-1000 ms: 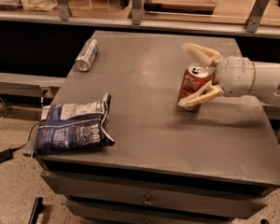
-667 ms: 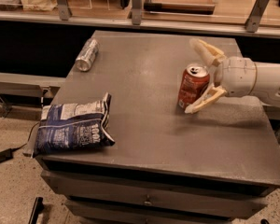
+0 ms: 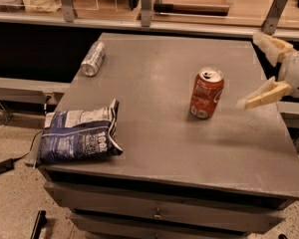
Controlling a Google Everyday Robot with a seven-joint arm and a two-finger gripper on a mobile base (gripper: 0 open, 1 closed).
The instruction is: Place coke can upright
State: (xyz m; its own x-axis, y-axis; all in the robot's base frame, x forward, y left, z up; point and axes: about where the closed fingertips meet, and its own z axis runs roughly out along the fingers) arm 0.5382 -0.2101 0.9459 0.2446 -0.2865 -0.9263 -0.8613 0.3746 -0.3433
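The red coke can (image 3: 206,94) with white lettering and a silver top stands upright on the grey table (image 3: 154,133), right of the middle. My gripper (image 3: 256,71) is at the table's right edge, to the right of the can and apart from it. Its two cream fingers (image 3: 263,96) are spread open and hold nothing.
A silver-grey can (image 3: 93,59) lies on its side at the table's far left. A blue and white chip bag (image 3: 78,137) lies at the front left corner. A shelf with railing runs behind the table. Drawers sit under the tabletop. A dark cable lies on the floor at left.
My gripper drew back to the right, away from the coke can. The can stays standing upright on the table.
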